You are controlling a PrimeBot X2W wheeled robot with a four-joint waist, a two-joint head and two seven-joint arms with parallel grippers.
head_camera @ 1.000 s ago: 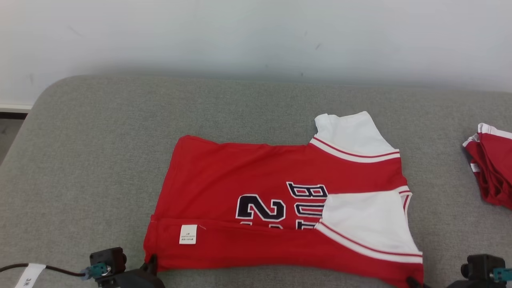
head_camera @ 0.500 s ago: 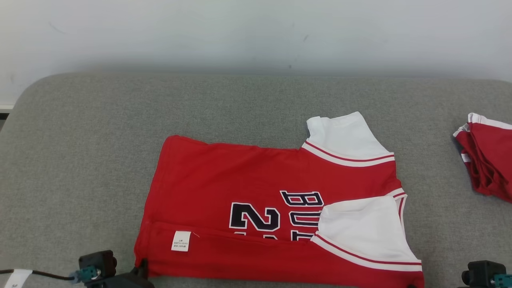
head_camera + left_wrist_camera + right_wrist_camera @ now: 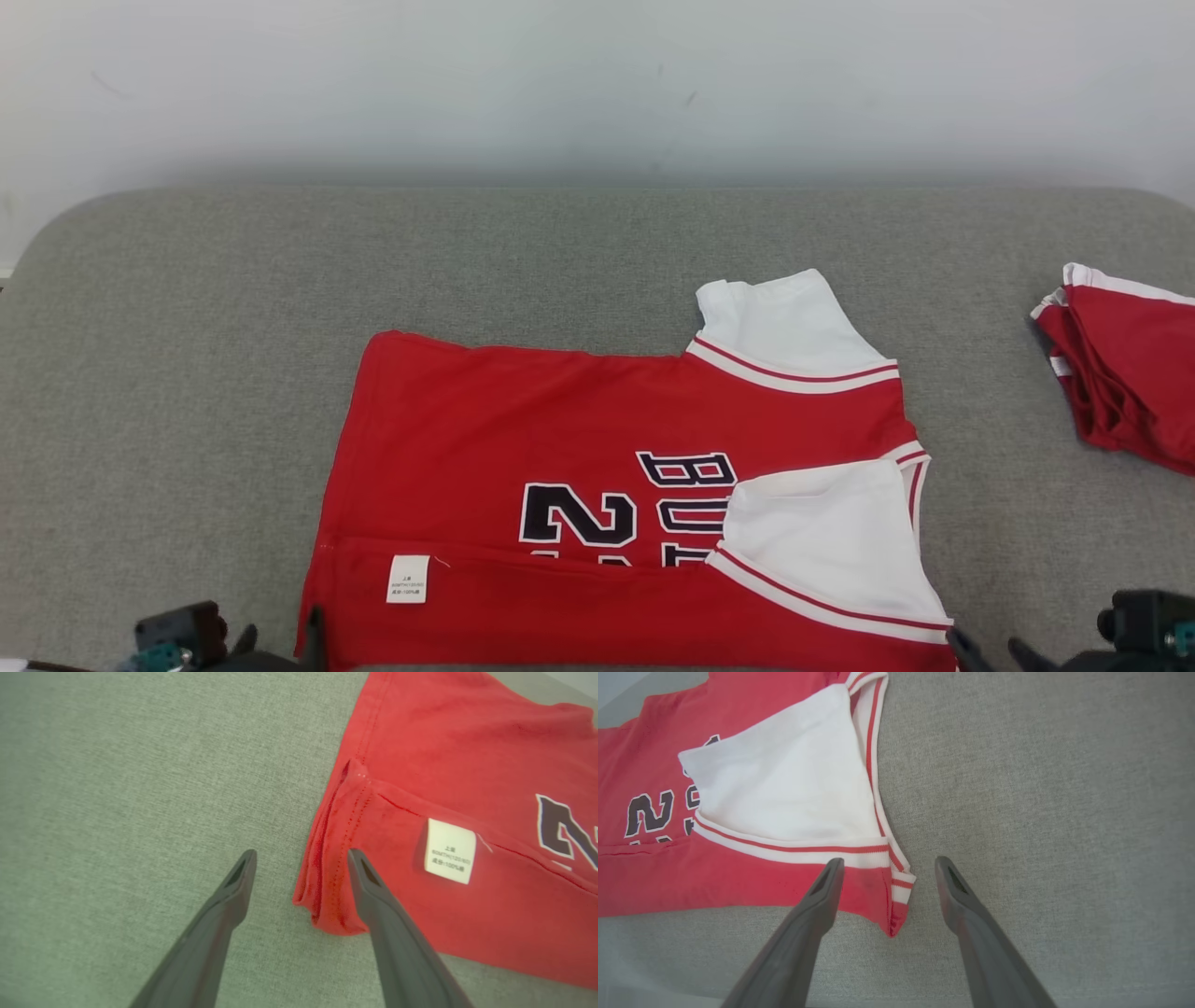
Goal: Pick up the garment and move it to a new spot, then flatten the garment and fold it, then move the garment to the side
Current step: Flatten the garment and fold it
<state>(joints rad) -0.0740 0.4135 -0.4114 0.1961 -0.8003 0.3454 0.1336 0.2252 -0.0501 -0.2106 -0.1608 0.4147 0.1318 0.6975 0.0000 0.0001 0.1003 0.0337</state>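
Red-and-white knit jersey (image 3: 597, 439) lies flat on the grey fabric cushion (image 3: 187, 327), near edge folded over. My left jaws stand wide astride its hem corner (image 3: 327, 896); my right jaws wide astride the striped shoulder corner (image 3: 896, 896). Judgement: light, limp, drapes readily; pinch both layers at these doubled corners.

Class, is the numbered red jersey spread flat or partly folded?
Partly folded: the jersey has its near edge turned over the front, label showing.
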